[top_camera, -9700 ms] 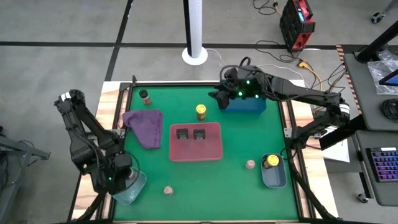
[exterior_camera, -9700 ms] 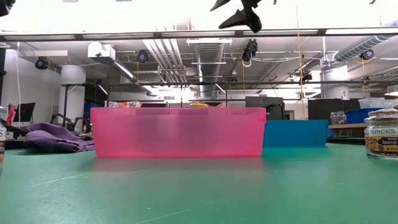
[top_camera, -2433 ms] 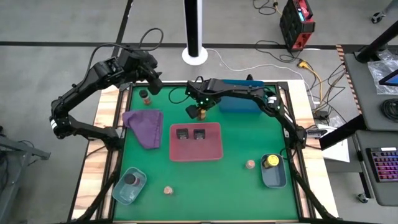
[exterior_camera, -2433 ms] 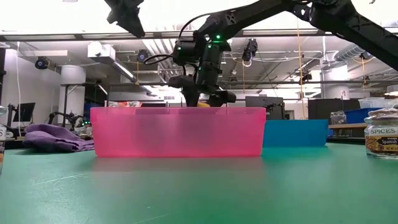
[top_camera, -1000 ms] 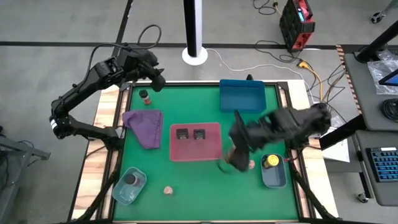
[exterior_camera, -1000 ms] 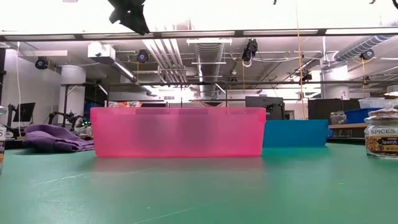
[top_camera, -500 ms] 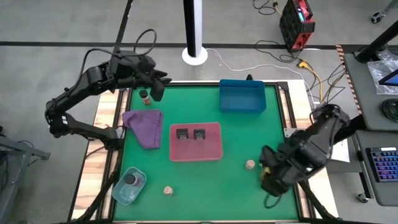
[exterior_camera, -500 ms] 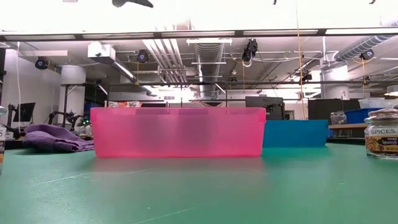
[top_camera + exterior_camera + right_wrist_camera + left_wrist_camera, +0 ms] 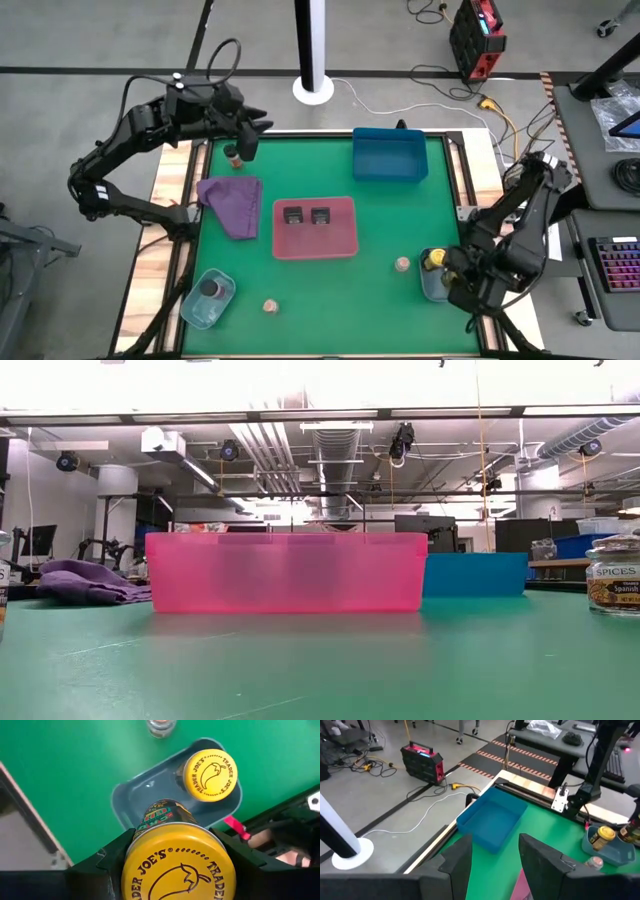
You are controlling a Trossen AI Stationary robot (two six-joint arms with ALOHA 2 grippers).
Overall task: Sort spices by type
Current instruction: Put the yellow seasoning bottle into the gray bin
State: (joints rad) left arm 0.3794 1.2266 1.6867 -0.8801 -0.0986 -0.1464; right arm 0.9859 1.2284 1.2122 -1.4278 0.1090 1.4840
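My right gripper (image 9: 455, 280) hangs over the grey-blue tray (image 9: 135, 795) at the table's near right, shut on a yellow-capped jar (image 9: 179, 867). A second yellow-capped jar (image 9: 209, 774) stands in that tray. My left gripper (image 9: 250, 135) is high over the far left corner, open and empty (image 9: 495, 855), above a dark shaker (image 9: 233, 155) standing on the mat. Two black tins (image 9: 307, 215) sit in the red tray (image 9: 345, 245). Another dark shaker (image 9: 210, 289) stands in the pale blue tray at the near left. Two tan jars (image 9: 401, 265) (image 9: 270, 305) stand on the mat. My right gripper pinches the jar by the opposite sides of its yellow cap (image 9: 131, 870) between the two fingers (image 9: 100, 870). The fingers come from above, pointing down. The jar hangs upright, cap up, lifted clear above the grey-blue tray.
An empty blue tray (image 9: 389, 155) lies at the far right and a purple cloth (image 9: 233, 203) at the left. The low view shows the red tray's wall (image 9: 285, 572) and a spice jar (image 9: 612, 578) at its right edge. Bare green mat lies along the near side.
My right gripper has carried the yellow-capped jar from beside the red tray toward the table's near right corner and down, stopping over the grey-blue tray. My left gripper has risen out of the low view and tipped a lot, moving from over the pale blue tray to the far left corner.
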